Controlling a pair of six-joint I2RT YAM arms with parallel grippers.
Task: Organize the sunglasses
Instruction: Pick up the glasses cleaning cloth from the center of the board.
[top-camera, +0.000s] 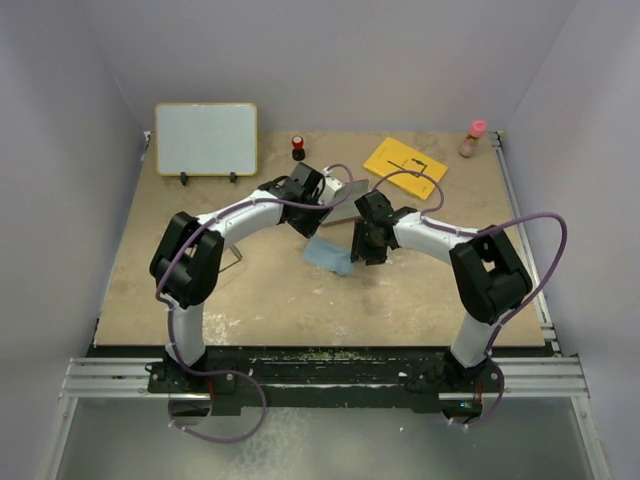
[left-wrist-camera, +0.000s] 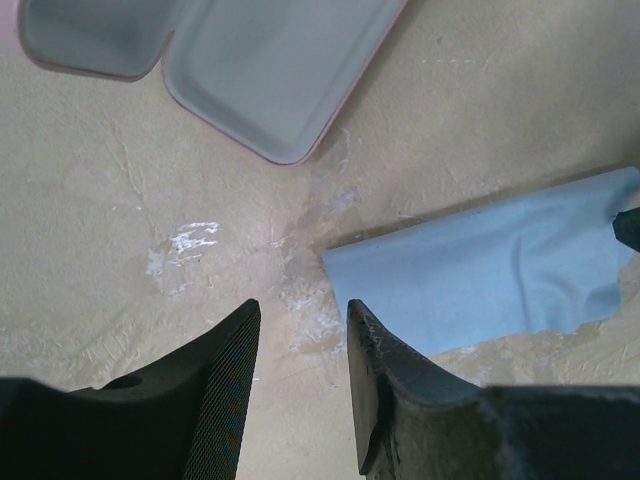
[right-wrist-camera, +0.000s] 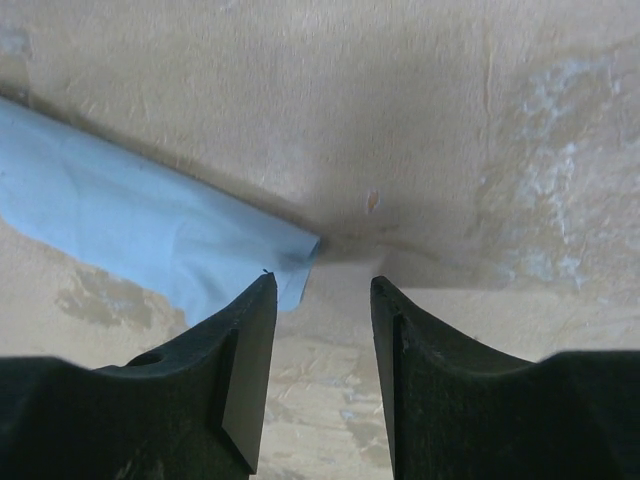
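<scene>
left pincer (left-wrist-camera: 302, 308) and right pincer (right-wrist-camera: 323, 282) hover part-open, both empty. cloth (left-wrist-camera: 490, 265) right of left pincer, open case (left-wrist-camera: 270, 70) ahead of it, likely waiting for the sunglasses (top-camera: 408, 158), which lie on yellow pad (top-camera: 385, 160) well beyond right pincer.

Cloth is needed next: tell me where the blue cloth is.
In the top view, the blue cloth lies mid-table, just nearer the arm bases than the open case.
</scene>
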